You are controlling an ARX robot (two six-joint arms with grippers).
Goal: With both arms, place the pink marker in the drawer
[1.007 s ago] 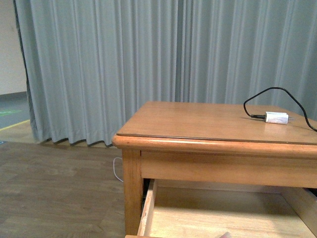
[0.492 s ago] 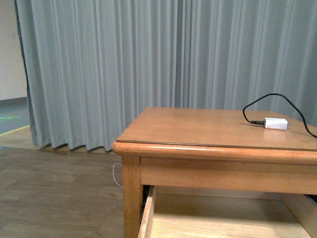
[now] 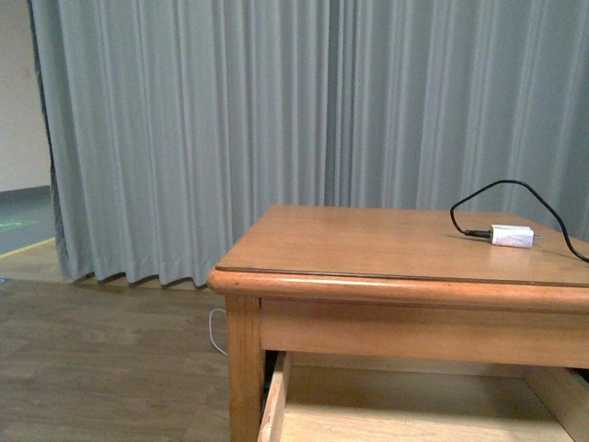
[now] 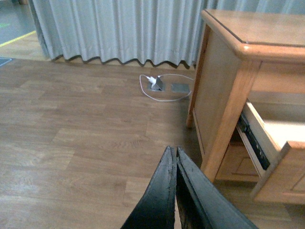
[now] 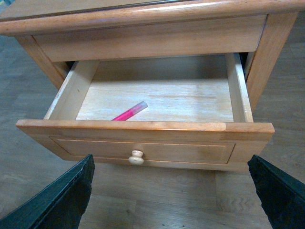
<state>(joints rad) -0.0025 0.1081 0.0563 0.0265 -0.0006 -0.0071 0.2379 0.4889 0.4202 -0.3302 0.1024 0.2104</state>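
Bright-pink slim marker (image 5: pixel 129 111) lies inside the pulled-out light-brown wooden drawer (image 5: pixel 190 148), near its front wall, at 6 o'clock in the front view. Left gripper (image 4: pixel 173 150) is pressed closed and empty. Right gripper (image 5: pixel 170 161) is spread wide and empty.

The pink marker (image 5: pixel 129 111) is bright pink with a paler end. The drawer (image 5: pixel 190 150) is light brown, paler inside. The table (image 3: pixel 350 235) is warm brown, the curtain (image 3: pixel 230 120) grey-blue with vertical pleats.

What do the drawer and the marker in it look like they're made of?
Drawer: likely wood; visible grain, satin honey varnish on the front, paler unfinished-looking boards inside. Marker: probably plastic; smooth, uniform bright pink, paler at one end.
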